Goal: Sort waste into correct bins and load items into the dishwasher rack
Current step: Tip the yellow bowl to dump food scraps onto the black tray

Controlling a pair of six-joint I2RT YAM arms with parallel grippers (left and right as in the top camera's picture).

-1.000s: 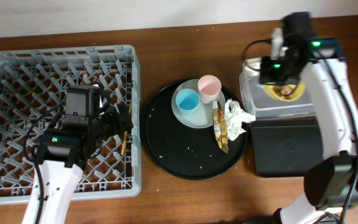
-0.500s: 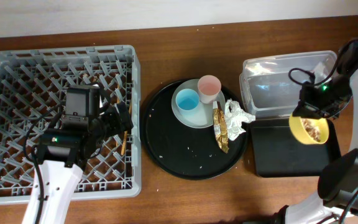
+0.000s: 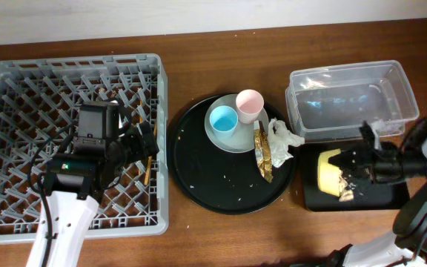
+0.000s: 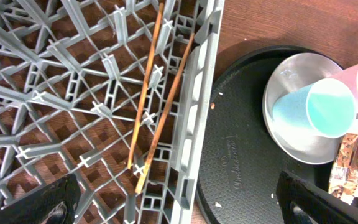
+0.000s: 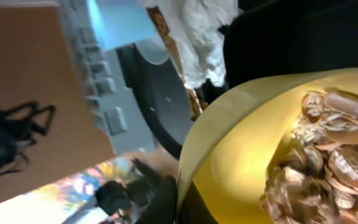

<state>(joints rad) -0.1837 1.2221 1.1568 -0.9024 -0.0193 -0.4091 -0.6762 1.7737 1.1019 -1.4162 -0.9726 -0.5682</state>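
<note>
Nearest, the right jaws clamp the rim of the small yellow bowl (image 3: 328, 172), which is tipped on its side over the shallow black tray (image 3: 388, 199) with beige food scraps (image 5: 328, 155) at its mouth. The left jaws hang wide open and empty over the dishwasher rack (image 3: 21, 81), where the chopsticks (image 4: 145, 87) lie by its right wall. Farther off, the light blue cup (image 3: 222, 120) and pink cup (image 3: 249, 106) stand on the white plate (image 3: 221, 141) on the round tray (image 3: 213, 178). The clear tub (image 3: 347, 100) is farthest.
</note>
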